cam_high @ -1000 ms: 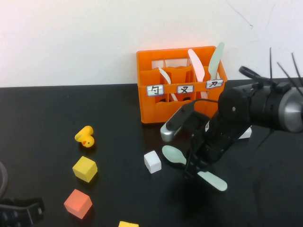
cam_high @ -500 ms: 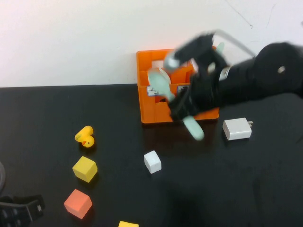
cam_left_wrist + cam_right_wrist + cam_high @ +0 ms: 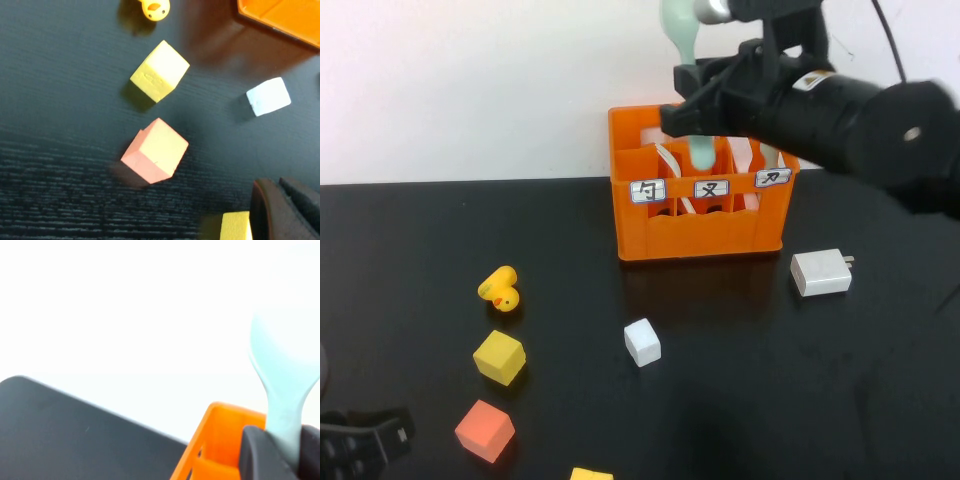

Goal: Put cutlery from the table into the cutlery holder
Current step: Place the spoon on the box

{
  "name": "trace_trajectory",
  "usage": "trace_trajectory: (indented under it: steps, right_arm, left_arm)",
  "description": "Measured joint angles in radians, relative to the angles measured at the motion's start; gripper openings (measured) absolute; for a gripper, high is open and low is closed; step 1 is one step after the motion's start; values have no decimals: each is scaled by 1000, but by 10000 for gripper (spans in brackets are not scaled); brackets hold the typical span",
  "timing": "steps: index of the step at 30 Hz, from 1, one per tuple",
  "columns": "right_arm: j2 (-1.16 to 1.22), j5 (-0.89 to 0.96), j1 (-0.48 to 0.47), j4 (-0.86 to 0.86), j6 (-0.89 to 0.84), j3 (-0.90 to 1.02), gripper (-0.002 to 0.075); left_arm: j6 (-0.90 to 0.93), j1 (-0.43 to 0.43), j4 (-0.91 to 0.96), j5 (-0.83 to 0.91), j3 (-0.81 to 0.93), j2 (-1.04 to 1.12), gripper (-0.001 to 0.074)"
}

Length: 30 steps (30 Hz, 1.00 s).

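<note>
My right gripper (image 3: 698, 103) is shut on the pale mint-green spoon (image 3: 682, 40) and holds it upright, bowl up, high over the orange cutlery holder (image 3: 700, 228). The handle's lower end hangs just over the holder's middle compartment. In the right wrist view the spoon (image 3: 282, 370) rises from between the dark fingers (image 3: 254, 455), with the holder's orange rim (image 3: 220, 440) behind. Pale utensils (image 3: 668, 160) stand inside the holder. My left gripper (image 3: 360, 447) hangs above the table's (image 3: 880, 380) near left corner, beside a yellow block (image 3: 235, 226).
On the table lie a yellow duck (image 3: 500, 290), a yellow cube (image 3: 499, 357), a salmon cube (image 3: 484, 430), a white cube (image 3: 642, 342) and a white charger (image 3: 820, 272). A white wall stands right behind the holder.
My right gripper has lifted the spoon off the table in front of the holder, swung it up and back, and turned it upright above the holder. The left arm has stayed put.
</note>
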Motion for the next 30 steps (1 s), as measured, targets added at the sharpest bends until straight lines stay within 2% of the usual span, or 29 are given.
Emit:
trace_trajectory:
  steps: [6, 15, 22, 30]
  right_arm:
    - [65, -152, 37, -101, 70, -2, 127]
    - [224, -213, 40, -336, 277, -161, 127]
    - [308, -221, 46, -382, 320, -260, 127]
    - [380, -311, 47, -533, 323, -279, 127]
  left_arm:
    - [2, 0, -11, -14, 0, 0, -1]
    - [2, 0, -14, -15, 0, 0, -1]
    - [3, 0, -15, -11, 0, 0, -1]
    - [3, 0, -15, -7, 0, 0, -1]
